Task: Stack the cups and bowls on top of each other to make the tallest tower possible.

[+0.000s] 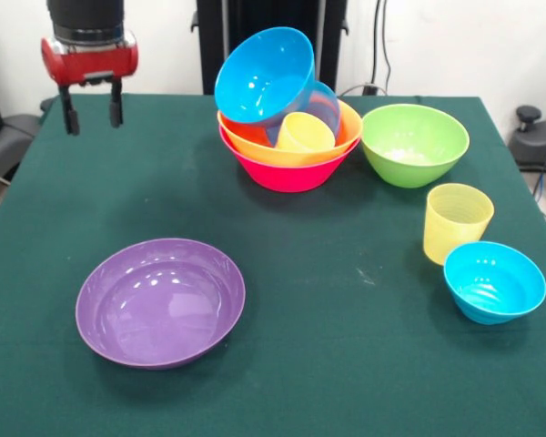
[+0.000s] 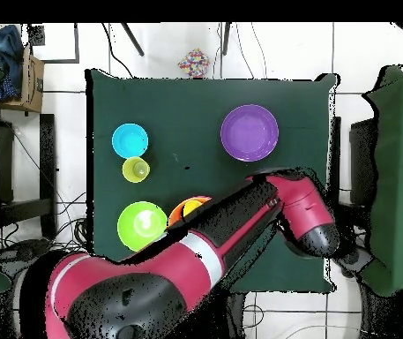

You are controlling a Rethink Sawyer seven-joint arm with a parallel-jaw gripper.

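Observation:
The tower stands at the back middle. A pink bowl point(image 1: 287, 171) is lowest, with an orange bowl point(image 1: 251, 137) nested in it. In them lie a yellow-orange cup point(image 1: 305, 134) and a blue bowl point(image 1: 259, 75) tipped on its side, and a second bluish bowl point(image 1: 328, 102) leans behind. My gripper point(image 1: 92, 111) hangs open and empty above the table's far left corner, well left of the tower. Loose on the cloth are a purple bowl point(image 1: 160, 300), a green bowl point(image 1: 414, 144), a ribbed pale yellow cup point(image 1: 456, 222) and a small blue bowl point(image 1: 494, 282). From overhead my arm hides most of the tower point(image 2: 187, 209).
The overhead view shows the purple bowl point(image 2: 250, 132), the small blue bowl point(image 2: 130, 140), the pale yellow cup point(image 2: 135, 169) and the green bowl point(image 2: 141, 224). The green table point(image 1: 346, 364) ends close behind the tower. Cables and chair bases lie beyond its edges.

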